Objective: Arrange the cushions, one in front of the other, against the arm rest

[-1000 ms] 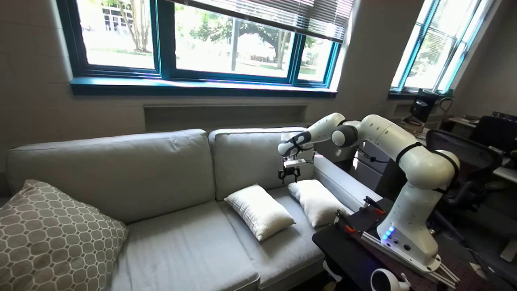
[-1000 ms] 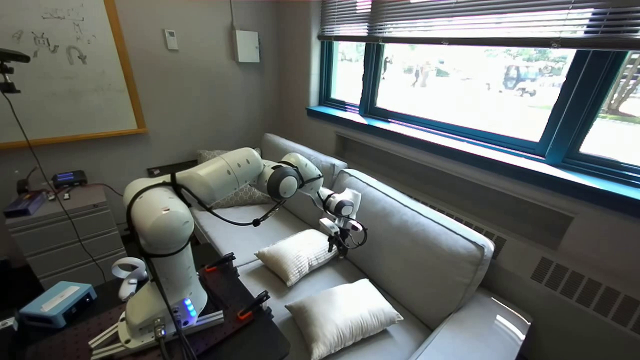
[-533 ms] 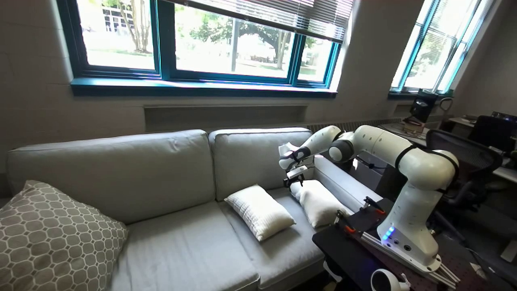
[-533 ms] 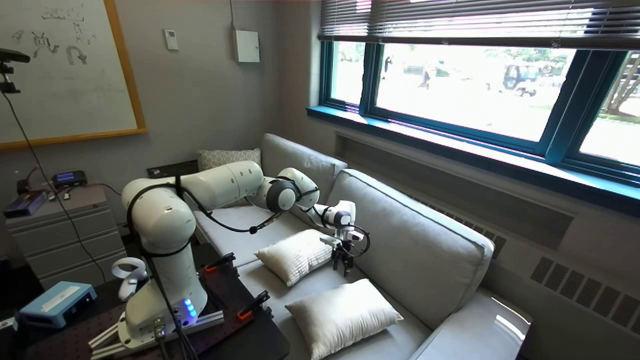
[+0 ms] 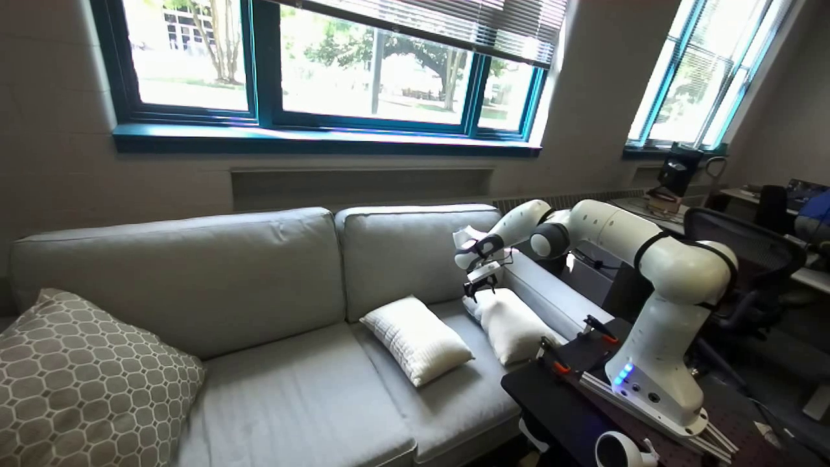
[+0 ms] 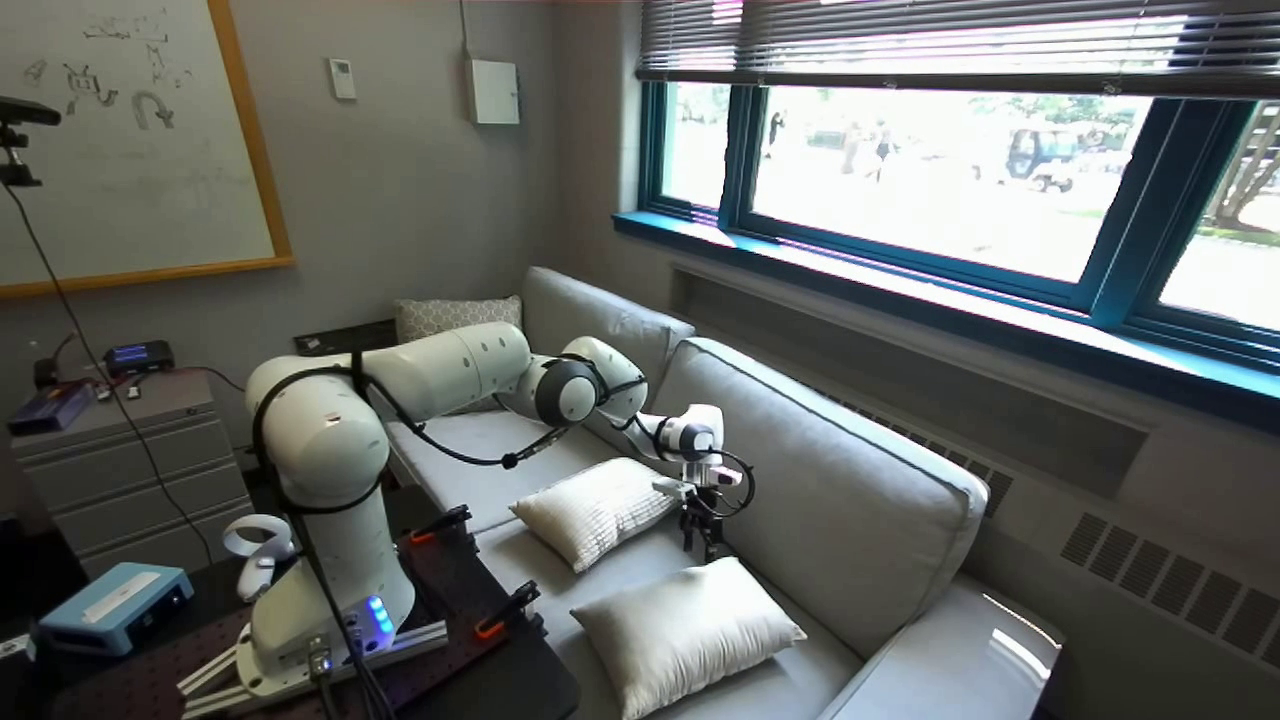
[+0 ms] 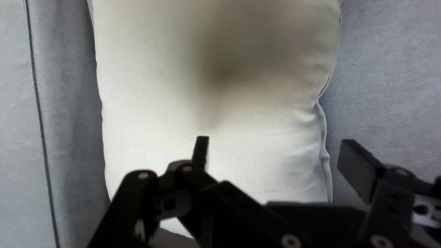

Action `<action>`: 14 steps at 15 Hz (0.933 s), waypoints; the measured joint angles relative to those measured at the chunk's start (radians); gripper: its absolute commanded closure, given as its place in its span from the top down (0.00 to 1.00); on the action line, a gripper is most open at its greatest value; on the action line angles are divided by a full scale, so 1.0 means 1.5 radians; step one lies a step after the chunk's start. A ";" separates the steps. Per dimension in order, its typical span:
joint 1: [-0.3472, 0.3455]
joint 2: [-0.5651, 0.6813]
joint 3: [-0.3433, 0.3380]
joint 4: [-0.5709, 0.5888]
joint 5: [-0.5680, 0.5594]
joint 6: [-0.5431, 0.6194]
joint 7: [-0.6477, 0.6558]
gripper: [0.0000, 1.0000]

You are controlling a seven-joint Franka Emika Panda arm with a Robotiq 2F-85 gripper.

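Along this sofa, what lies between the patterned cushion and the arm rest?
The sofa seat, carrying the textured cream cushion, then, nearest the arm rest, the smoother cream cushion; both exterior views show this.

Grey sofa (image 5: pixel 292 383) w/ ribbed white cushion (image 5: pixel 418 340) & smooth white cushion (image 5: pixel 515 327) lying flat, gap btwn; smooth one nr arm rest (image 5: pixel 554 295), patterned cushion (image 5: pixel 97 383) at opp. end.

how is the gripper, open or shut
Open: in the wrist view the gripper has its fingers wide apart, white cushion showing between them.
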 measured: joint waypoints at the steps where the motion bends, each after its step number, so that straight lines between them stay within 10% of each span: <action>1: -0.002 -0.003 0.006 0.003 0.001 -0.007 0.000 1.00; 14: -0.018 -0.003 0.037 -0.073 0.003 0.033 0.012 1.00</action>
